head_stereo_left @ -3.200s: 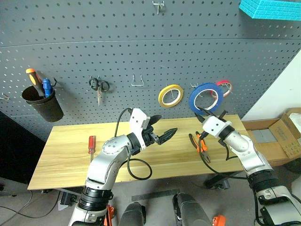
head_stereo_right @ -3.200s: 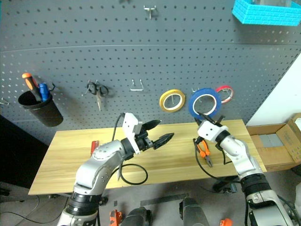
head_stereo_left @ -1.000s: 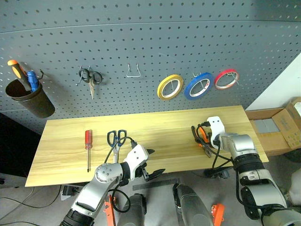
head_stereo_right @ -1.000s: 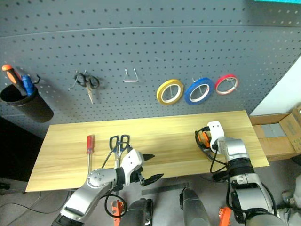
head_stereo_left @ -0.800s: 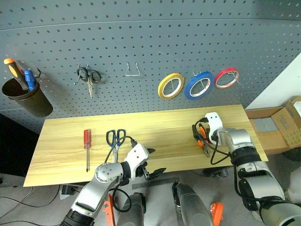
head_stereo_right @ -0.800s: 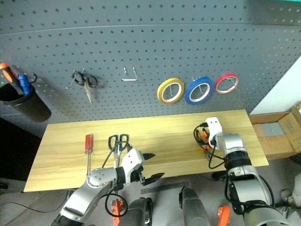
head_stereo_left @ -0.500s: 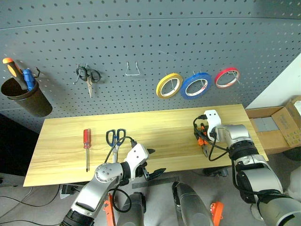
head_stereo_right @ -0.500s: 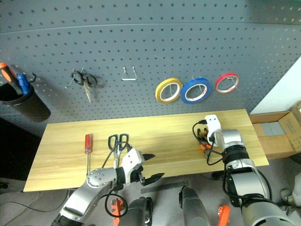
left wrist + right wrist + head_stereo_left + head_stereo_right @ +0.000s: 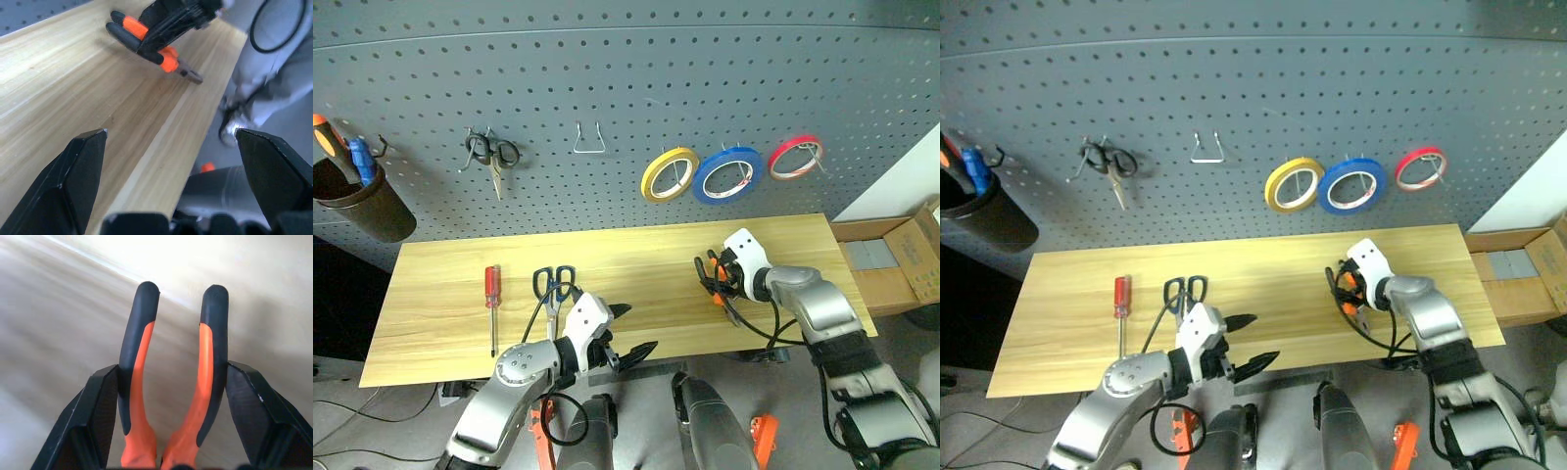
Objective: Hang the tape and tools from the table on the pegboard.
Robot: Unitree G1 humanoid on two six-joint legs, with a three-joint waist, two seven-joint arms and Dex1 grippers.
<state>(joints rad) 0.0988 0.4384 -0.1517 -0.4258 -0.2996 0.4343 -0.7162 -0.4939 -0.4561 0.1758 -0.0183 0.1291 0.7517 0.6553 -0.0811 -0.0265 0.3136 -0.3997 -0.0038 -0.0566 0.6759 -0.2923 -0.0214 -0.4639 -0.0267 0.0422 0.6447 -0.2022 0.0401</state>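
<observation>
I have the pliers [image 9: 168,382] clamped by both handles in my right gripper [image 9: 720,277], above the table [image 9: 440,313]. My left gripper [image 9: 625,330] is spread, empty. Next I must find a free hook on the pegboard [image 9: 636,88].
</observation>
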